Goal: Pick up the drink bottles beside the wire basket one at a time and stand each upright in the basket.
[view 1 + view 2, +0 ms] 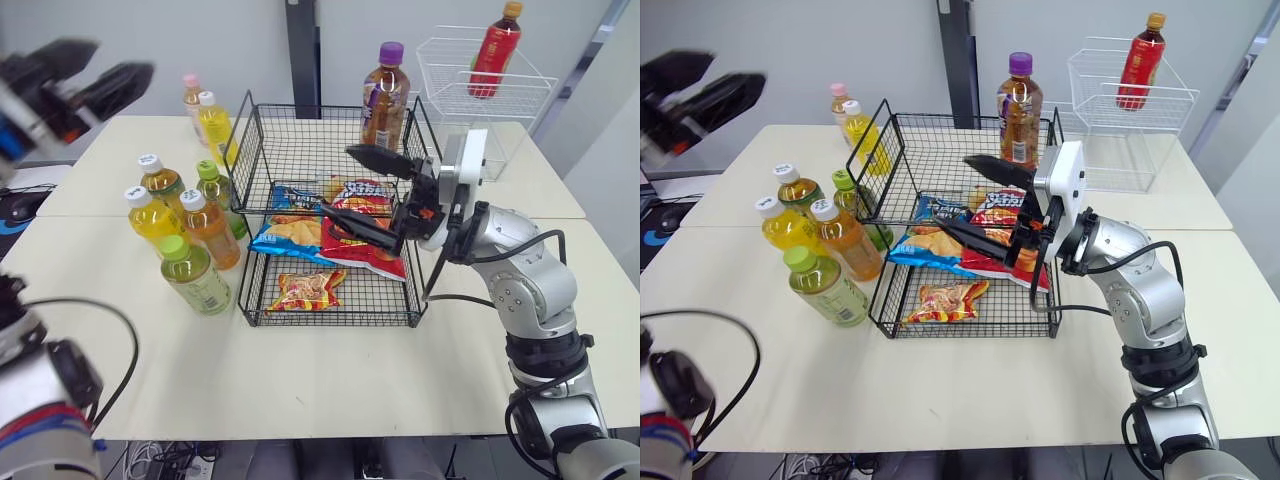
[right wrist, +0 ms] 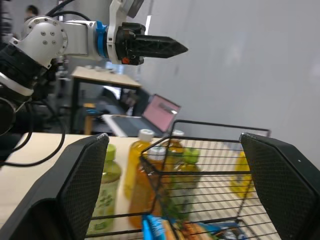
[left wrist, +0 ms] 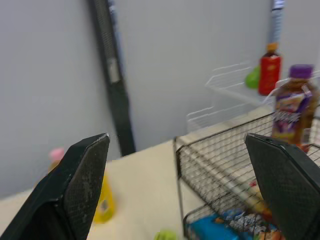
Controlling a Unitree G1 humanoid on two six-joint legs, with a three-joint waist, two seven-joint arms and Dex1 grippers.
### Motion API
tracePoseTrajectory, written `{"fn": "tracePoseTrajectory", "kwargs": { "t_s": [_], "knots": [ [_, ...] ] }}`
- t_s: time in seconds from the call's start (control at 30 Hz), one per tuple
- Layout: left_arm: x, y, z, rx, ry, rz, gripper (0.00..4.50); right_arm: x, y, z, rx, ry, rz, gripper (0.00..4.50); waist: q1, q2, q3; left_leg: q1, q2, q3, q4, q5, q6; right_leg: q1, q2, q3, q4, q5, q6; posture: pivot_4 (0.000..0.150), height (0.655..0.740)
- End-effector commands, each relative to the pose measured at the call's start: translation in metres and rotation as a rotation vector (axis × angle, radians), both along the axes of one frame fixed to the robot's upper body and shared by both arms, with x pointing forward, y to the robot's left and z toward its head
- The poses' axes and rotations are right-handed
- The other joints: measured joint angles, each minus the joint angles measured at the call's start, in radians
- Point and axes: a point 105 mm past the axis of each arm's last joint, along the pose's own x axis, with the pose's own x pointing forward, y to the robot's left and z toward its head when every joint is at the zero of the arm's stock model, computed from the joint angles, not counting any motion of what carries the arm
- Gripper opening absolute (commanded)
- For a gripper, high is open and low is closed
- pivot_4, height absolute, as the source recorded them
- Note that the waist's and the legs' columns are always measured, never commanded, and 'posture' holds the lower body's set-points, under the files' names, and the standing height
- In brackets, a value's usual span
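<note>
A black two-tier wire basket (image 1: 262, 150) stands mid-table. Several drink bottles stand upright to its left: an orange one (image 1: 211, 229), a pale green one (image 1: 196, 276), two yellow white-capped ones (image 1: 150, 215) and, farther back, a yellow one (image 1: 214, 125) and a pink-capped one (image 1: 191, 93). A purple-capped bottle (image 1: 385, 97) stands at the basket's back right corner; whether it is inside I cannot tell. My right gripper (image 1: 338, 182) hangs open over the basket's right side, holding nothing. My left gripper (image 1: 122, 58) is raised high at the far left, open and empty.
Snack packets (image 1: 345, 235) fill the basket's lower tier. A white wire basket (image 1: 520, 95) at the back right carries a red bottle (image 1: 495, 50). The table's front strip (image 1: 330, 380) is bare. A laptop (image 2: 160, 112) sits off to the left.
</note>
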Motion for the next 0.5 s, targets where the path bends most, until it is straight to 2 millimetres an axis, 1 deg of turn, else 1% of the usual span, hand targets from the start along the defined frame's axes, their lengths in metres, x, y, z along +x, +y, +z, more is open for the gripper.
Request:
{"fn": "tracePoseTrajectory", "kwargs": {
  "t_s": [0.03,0.1,0.13,0.2,0.27,0.33,0.37,0.43,0.5],
  "knots": [
    [-0.044,0.020,-0.007,-0.009,-0.035,0.104,4.47,-0.012,0.007,0.002,-0.032,0.005,0.135,4.50,0.000,0.000,0.000,0.000,0.000,0.000,0.000,0.000,0.000,0.000,-0.001,0.001,0.000,0.000,0.000,0.150,0.7400],
    [-0.063,0.033,-0.031,-0.061,0.005,0.145,4.47,-0.015,0.011,-0.001,-0.051,0.022,0.190,4.50,0.001,-0.001,-0.001,0.000,0.000,0.000,0.000,0.000,0.000,0.000,-0.001,0.000,0.000,0.000,0.000,0.150,0.7400],
    [-0.070,0.037,-0.040,-0.075,0.018,0.164,4.47,-0.016,0.012,-0.002,-0.057,0.025,0.205,4.50,0.001,-0.001,-0.001,0.001,0.000,0.000,0.000,0.000,0.000,0.001,-0.001,-0.001,0.000,0.000,-0.001,0.150,0.7400],
    [-0.089,0.049,-0.070,-0.084,0.090,0.237,4.47,-0.016,0.016,-0.003,-0.067,0.020,0.224,4.50,0.001,-0.002,-0.001,0.001,0.000,-0.001,0.000,-0.001,0.001,0.002,-0.001,-0.002,0.000,0.000,-0.001,0.150,0.7400],
    [-0.112,0.057,-0.100,-0.088,0.168,0.300,4.47,-0.014,0.019,-0.003,-0.070,0.016,0.237,4.50,-0.001,-0.002,-0.002,0.001,0.000,-0.001,-0.001,-0.002,0.004,0.002,-0.001,-0.002,0.000,0.000,0.000,0.150,0.7400],
    [-0.132,0.060,-0.119,-0.101,0.214,0.337,4.47,-0.013,0.021,-0.003,-0.068,0.015,0.247,4.50,0.000,-0.003,-0.002,0.003,0.000,-0.001,-0.001,-0.003,0.004,0.003,-0.002,-0.001,0.000,0.001,-0.002,0.150,0.7400],
    [-0.142,0.061,-0.128,-0.114,0.235,0.355,4.47,-0.013,0.022,-0.003,-0.066,0.016,0.252,4.50,0.000,-0.006,-0.004,0.002,0.000,-0.002,-0.001,-0.003,0.004,0.003,-0.002,-0.003,0.000,0.000,-0.001,0.150,0.7400],
    [-0.156,0.060,-0.138,-0.129,0.257,0.375,4.47,-0.013,0.024,-0.003,-0.065,0.015,0.260,4.50,0.003,-0.006,-0.004,0.003,0.001,-0.003,-0.001,-0.003,0.004,0.004,-0.002,-0.004,0.000,0.000,-0.002,0.150,0.7400],
    [-0.169,0.055,-0.147,-0.143,0.285,0.391,4.47,-0.012,0.026,-0.004,-0.066,0.015,0.266,4.50,0.007,-0.006,-0.004,0.003,0.001,-0.004,-0.001,-0.003,0.005,0.005,-0.002,-0.005,-0.001,-0.001,-0.002,0.150,0.7400]
  ]
}}
